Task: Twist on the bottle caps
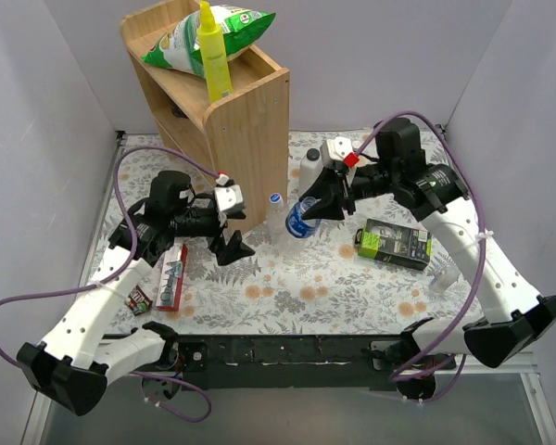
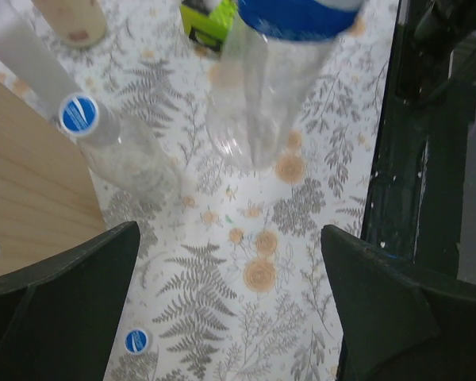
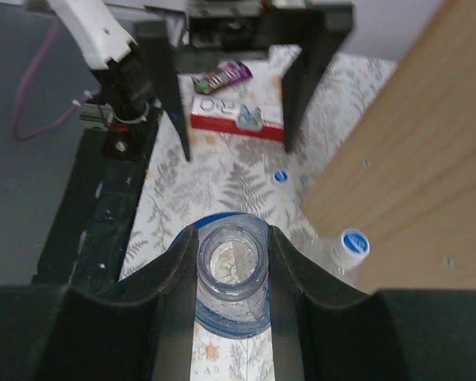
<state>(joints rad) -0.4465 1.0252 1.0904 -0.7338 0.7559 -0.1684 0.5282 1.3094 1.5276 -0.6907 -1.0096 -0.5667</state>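
My right gripper [image 1: 317,206] is shut on the neck of the blue-label clear bottle [image 1: 302,218], which is tilted and has an open, uncapped mouth [image 3: 230,262]. The plain clear bottle [image 1: 275,211] stands beside the wooden shelf with a blue cap on top [image 3: 354,244]; it also shows in the left wrist view [image 2: 131,155]. A loose blue cap [image 2: 136,341] lies on the floral mat just by my left finger, also seen in the right wrist view [image 3: 281,176]. My left gripper [image 1: 235,247] is open and empty over the mat [image 2: 230,309], left of both bottles.
A wooden shelf [image 1: 232,111] with a chip bag and a yellow bottle stands at the back. An opaque white bottle [image 1: 311,169] is behind the right gripper. A green-black box [image 1: 394,243] lies at right. A red-white box [image 1: 171,276] and a candy bar [image 1: 141,297] lie at left.
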